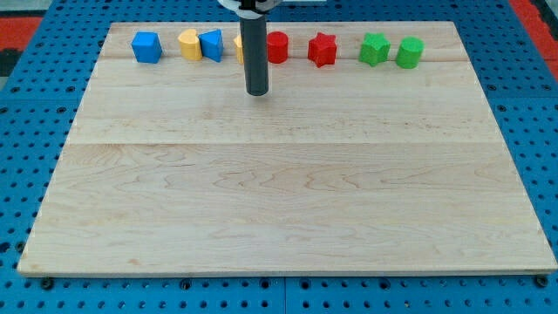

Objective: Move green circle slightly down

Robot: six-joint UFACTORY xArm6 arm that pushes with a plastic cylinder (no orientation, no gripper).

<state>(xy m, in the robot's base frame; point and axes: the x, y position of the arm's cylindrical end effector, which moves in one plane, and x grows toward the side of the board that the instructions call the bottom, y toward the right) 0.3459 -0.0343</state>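
A row runs along the wooden board's (288, 201) top edge: blue cube (146, 47), yellow block (189, 44) touching a blue block (212, 44), another yellow block (238, 46) partly hidden, red cylinder (277, 47), red star (322, 50), green star (375, 49).

Green circle (410, 52) sits at the board's top right, upright.

No readable text, no labels, no brands, no numbers, no signs on the board (288, 201), the blocks (all plain coloured faces) or the rod (256, 52), nothing legible anywhere else in the view either.
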